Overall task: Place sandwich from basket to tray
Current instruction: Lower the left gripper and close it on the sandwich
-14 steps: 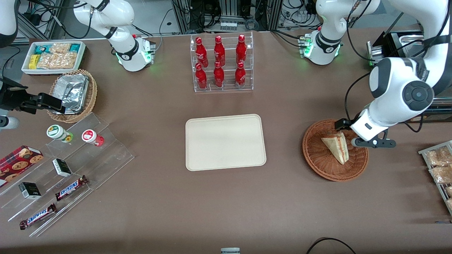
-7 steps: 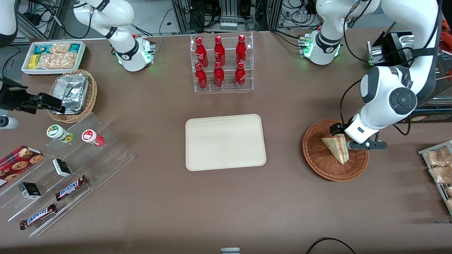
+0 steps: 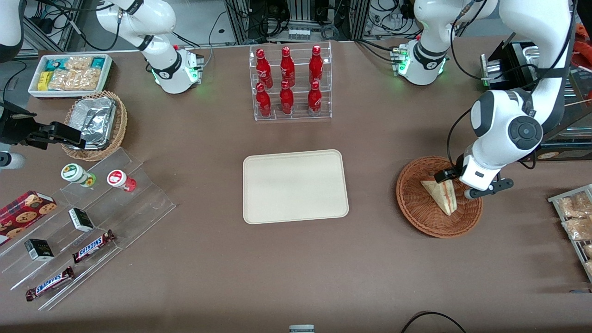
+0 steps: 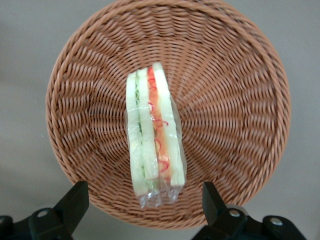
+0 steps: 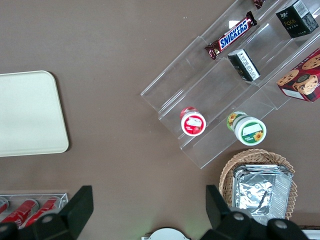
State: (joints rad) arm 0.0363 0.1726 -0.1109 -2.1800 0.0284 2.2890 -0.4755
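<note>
The sandwich (image 3: 442, 196) is a plastic-wrapped pale wedge with red and green filling, lying in the reddish-brown wicker basket (image 3: 416, 203) toward the working arm's end of the table. The left wrist view looks straight down on the sandwich (image 4: 152, 130) inside the basket (image 4: 235, 100). My left gripper (image 3: 458, 184) hovers above the basket's rim, over the sandwich's wide end. It is open, with its black fingers (image 4: 75, 202) spread wider than the sandwich and nothing between them. The cream tray (image 3: 295, 186) lies empty at the table's middle.
A clear rack of red bottles (image 3: 289, 83) stands farther from the front camera than the tray. Bagged snacks (image 3: 573, 217) lie at the working arm's table edge. Acrylic steps with candy bars (image 3: 92, 245), a foil-filled basket (image 3: 95, 122) and a white snack bin (image 3: 71, 74) sit toward the parked arm's end.
My left gripper has come down over the basket toward the sandwich and turned at the wrist. The sandwich and basket have not moved.
</note>
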